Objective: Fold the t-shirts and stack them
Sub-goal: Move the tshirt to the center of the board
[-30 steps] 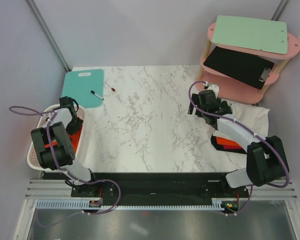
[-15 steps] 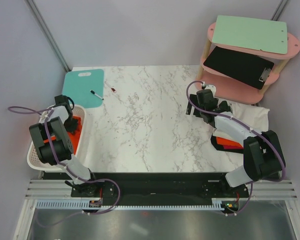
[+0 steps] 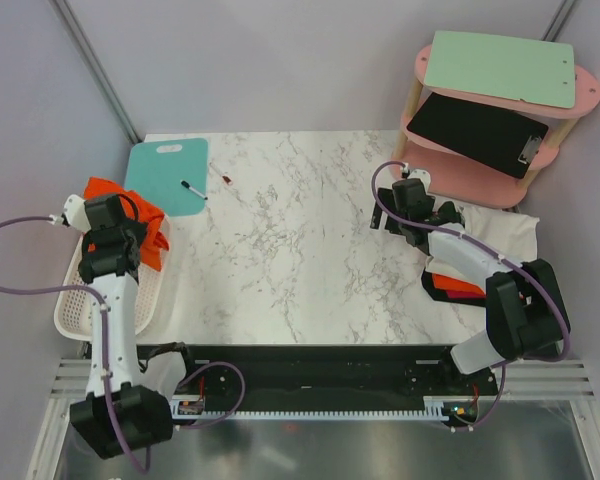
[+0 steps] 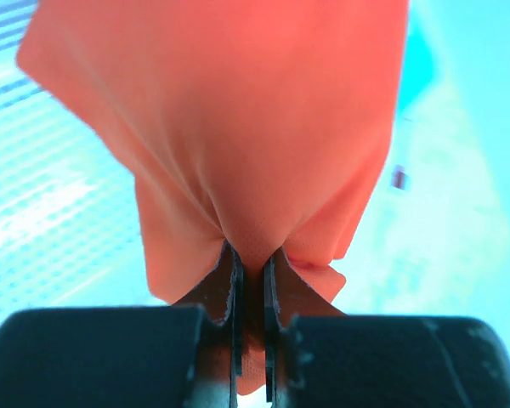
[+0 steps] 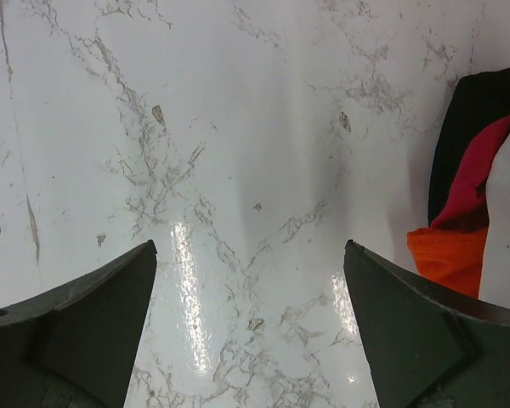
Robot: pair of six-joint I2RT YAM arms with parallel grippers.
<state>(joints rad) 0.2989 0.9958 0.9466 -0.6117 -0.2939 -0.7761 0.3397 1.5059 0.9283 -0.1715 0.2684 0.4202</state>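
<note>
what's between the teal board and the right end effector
Top view: one small dark red bit near the teal board, then bare marble up to the right end effector.

No legible text, label or number anywhere.

Basket sits at the tabletop's left edge, cutting board right behind it, first t-shirt up above it. Over right, the folded t-shirts lie stacked at the sheet's front edge.
</note>
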